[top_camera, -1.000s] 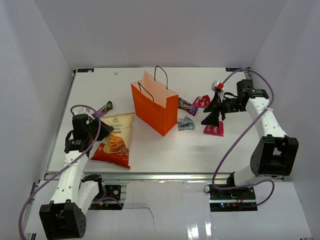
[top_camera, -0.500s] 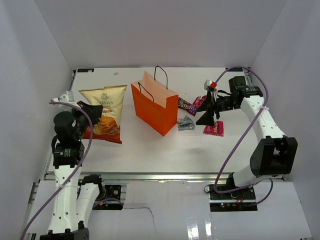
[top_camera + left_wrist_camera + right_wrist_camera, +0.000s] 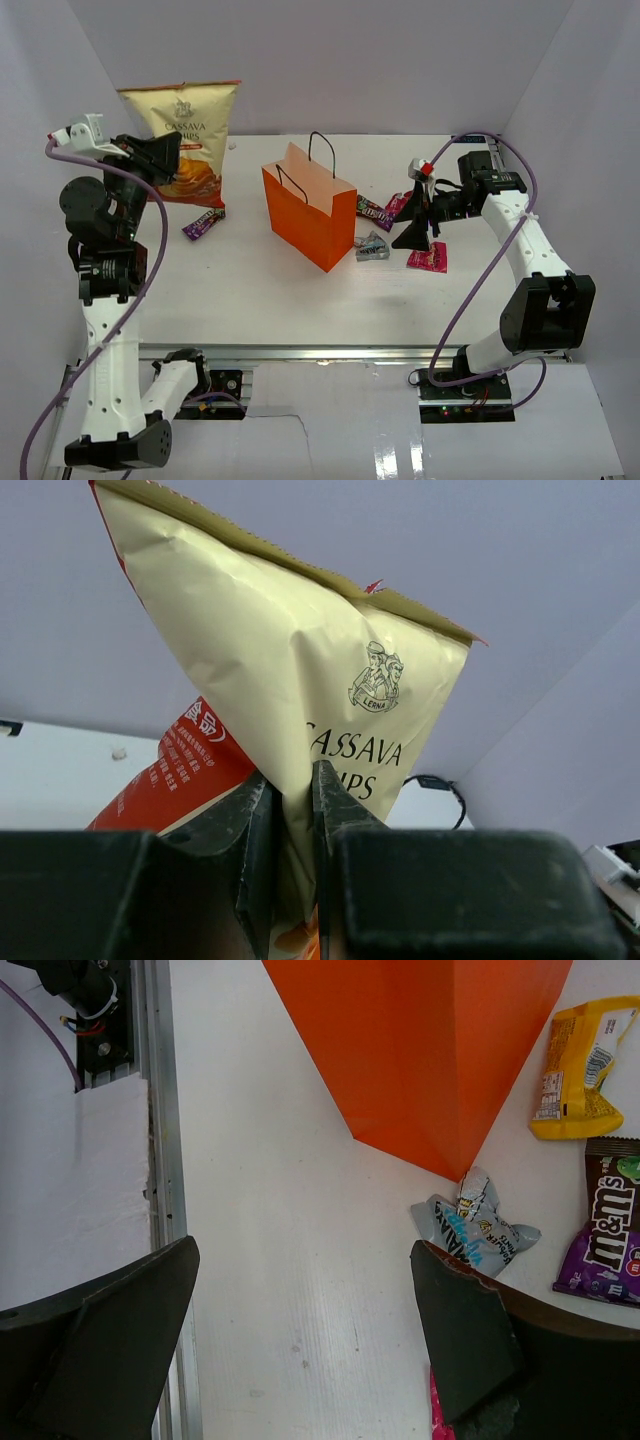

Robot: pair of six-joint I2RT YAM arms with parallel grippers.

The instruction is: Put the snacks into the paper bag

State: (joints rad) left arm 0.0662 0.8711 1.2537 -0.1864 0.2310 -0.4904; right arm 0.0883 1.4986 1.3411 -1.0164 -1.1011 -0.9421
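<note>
We now hold the chip bag (image 3: 183, 128) up off the counter (image 3: 250, 290), lifted within the last second. Left end effector (image 3: 290, 810) is clenched on its side edge, apparently. Right end effector (image 3: 300, 1320) is wide, empty. Paper bag (image 3: 310, 215) next.

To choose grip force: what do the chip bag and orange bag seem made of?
The chip bag: likely thin plastic film, matte cream, creasing where the left gripper pinches it. The orange bag: probably stiff matte paper; sharp folds, standing upright.

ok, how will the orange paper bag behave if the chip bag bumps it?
Probably tips or slides: the paper bag stands tall on a narrow base, unheld. Its thin walls likely flex. The chip bag looks nearly as wide as the opening, so contact seems likely.
</note>
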